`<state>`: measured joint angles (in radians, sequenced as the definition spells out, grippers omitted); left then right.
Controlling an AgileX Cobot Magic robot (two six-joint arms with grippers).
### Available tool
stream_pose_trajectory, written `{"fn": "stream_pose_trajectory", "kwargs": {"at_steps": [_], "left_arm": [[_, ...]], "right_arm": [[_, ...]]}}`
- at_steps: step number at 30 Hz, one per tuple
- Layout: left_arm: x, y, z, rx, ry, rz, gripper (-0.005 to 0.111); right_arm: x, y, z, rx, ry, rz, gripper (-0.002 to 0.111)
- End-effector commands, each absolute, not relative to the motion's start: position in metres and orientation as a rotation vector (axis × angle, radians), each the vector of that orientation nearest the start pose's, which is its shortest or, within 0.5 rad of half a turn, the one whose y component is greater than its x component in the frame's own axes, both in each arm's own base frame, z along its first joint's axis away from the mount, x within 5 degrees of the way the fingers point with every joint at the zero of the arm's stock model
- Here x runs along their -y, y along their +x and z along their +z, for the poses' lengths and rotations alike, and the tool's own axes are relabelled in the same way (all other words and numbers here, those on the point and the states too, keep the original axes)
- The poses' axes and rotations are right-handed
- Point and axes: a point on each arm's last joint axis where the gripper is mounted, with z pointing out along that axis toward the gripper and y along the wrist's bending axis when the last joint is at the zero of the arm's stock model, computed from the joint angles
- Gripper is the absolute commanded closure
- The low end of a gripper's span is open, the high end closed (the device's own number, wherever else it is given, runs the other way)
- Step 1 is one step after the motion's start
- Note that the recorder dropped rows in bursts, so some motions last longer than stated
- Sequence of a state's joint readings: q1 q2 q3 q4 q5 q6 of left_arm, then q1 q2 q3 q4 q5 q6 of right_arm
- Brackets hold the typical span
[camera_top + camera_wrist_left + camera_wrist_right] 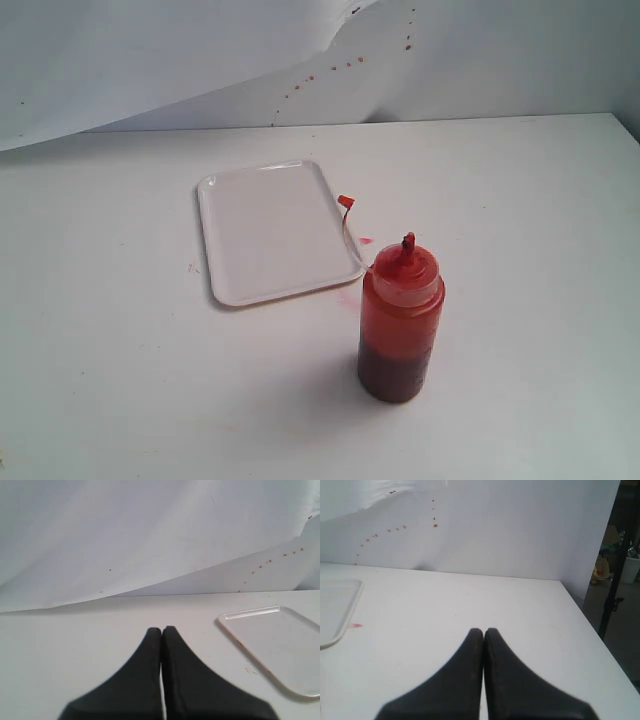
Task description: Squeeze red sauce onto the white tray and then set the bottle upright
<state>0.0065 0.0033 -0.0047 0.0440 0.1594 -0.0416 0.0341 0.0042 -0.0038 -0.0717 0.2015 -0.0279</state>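
One bottle [401, 320], one white tray [275, 232], one table [520, 200] in ext. view. Bottle stands upright on the table, off the tray, near its front-right corner but not touching. Red sauce [395, 372] shows darkest thru the wall in the bottom part; the wall above is lighter red. One red nozzle [408, 241] points up from the domed cap. One thin tethered cap [346, 201] hangs out on its strap, w/ its red end just beside the tray's right rim. Tray lies flat and its inside looks plain white. One faint pink smear [365, 241] sits on the table btwn tray and bottle. Behind, one white backdrop sheet [150, 50] carries several small red specks [335, 68] in a dotted arc.

Left wrist view: one left gripper [162, 630], two black fingers pressed tip to tip, clenched on nothing, over bare table. Tray is off to one side, well apart from the tips, w/ a few tiny reddish flecks along its rim. Backdrop specks show beyond it.

Right wrist view: one right gripper [483, 631], likewise clenched w/ nothing btwn the fingers, over bare table. One corner of the tray shows at the frame edge, w/ the pink smear just beside it. One black pole [615, 570] stands past the table's far side, by blurred clutter.
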Motion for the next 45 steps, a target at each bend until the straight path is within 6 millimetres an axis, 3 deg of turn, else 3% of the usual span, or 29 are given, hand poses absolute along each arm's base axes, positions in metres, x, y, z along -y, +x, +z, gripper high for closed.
{"fn": "stream_pose_trajectory", "kwargs": {"at_steps": [1,34,39,45], "left_arm": [[-0.001,0.056,0.199,-1.641,-0.003,0.008,0.107],[-0.001,0.056,0.199,-1.641,-0.003,0.008,0.107],[-0.001,0.056,0.200,-1.629,-0.003,0.007,0.107],[0.000,0.056,0.215,-1.468,-0.030,-0.034,0.107]], "right_arm": [[-0.001,0.056,0.195,-1.681,-0.099,-0.051,0.108],[-0.001,0.056,0.196,-1.673,-0.099,-0.050,0.108],[-0.002,0.056,0.205,-1.566,-0.096,-0.045,0.108],[-0.003,0.051,0.236,-1.229,-0.033,0.051,0.108]]}}
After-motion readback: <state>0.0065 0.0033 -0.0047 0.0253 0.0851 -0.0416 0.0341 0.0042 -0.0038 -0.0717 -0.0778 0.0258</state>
